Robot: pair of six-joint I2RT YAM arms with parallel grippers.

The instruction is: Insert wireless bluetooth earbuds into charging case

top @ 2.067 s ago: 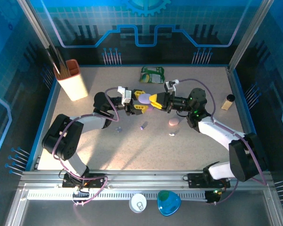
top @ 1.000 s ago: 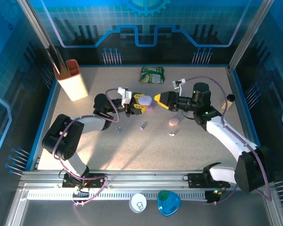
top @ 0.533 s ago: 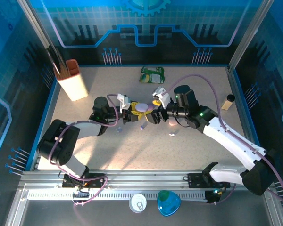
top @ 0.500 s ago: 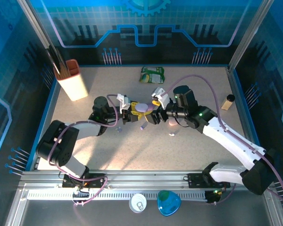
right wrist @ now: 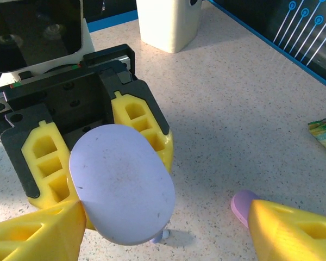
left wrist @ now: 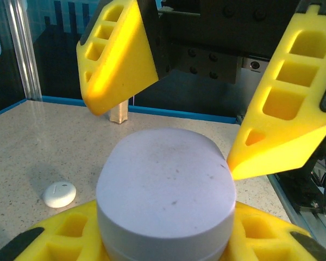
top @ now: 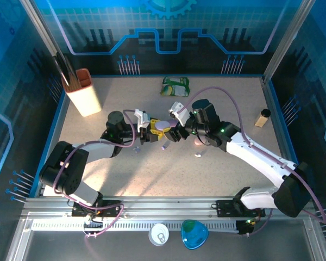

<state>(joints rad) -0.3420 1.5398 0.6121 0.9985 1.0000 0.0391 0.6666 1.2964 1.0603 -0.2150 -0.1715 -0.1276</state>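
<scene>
Lilac charging case sits clamped between the yellow fingers of the left pincer, flat top up, raised well above the speckled desk. The right pincer hangs over it from the opposite side, spread wide and gripping nothing, with one finger on each flank of the case. In the left wrist view one of its tips comes right to the case's rim; whether it touches cannot be told.

A lilac earbud lies on the desk just under the case's edge, between the right pincer's two fingers. A pale rounded case lies on the desk beyond the left pincer's tips and off to one side, apart from the lilac one. A pinkish rounded case peeks out from behind one finger of the right pincer.

Well beyond both pincers lie a green packet and a cream holder.
</scene>
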